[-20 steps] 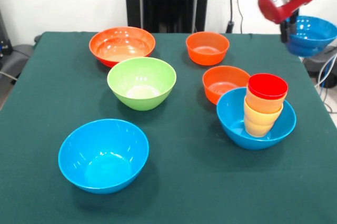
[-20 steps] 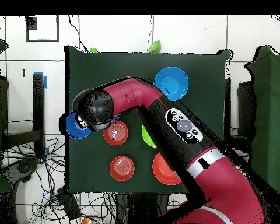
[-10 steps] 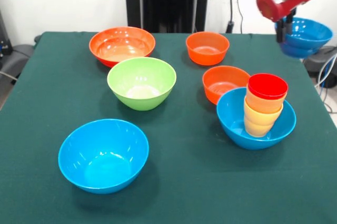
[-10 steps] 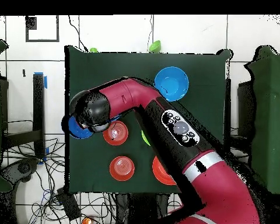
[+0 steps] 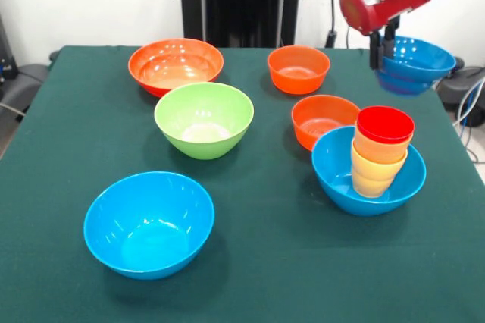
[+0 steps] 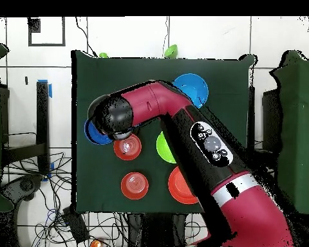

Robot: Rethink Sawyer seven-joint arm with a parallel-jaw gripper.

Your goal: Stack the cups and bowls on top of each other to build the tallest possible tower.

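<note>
My gripper (image 5: 381, 48) hangs at the table's far right corner in the front view, shut on the rim of a small dark blue bowl (image 5: 415, 61) held in the air. Below and nearer stands the tower: a large light blue bowl (image 5: 337, 175) holding nested yellow and orange cups (image 5: 377, 167) topped by a red cup (image 5: 385, 124). In the overhead view the arm's wrist (image 6: 112, 117) covers the gripper and the tower; only an edge of the dark blue bowl (image 6: 91, 133) shows.
Two small orange bowls (image 5: 298, 68) (image 5: 322, 117) sit behind the tower. A large orange bowl (image 5: 176, 64), a green bowl (image 5: 204, 119) and a second light blue bowl (image 5: 149, 222) stand on the left half of the green table (image 5: 273, 262).
The gripper has carried the dark blue bowl leftward in the front view, from beyond the table's right edge to over its corner. Nothing on the table has moved.
</note>
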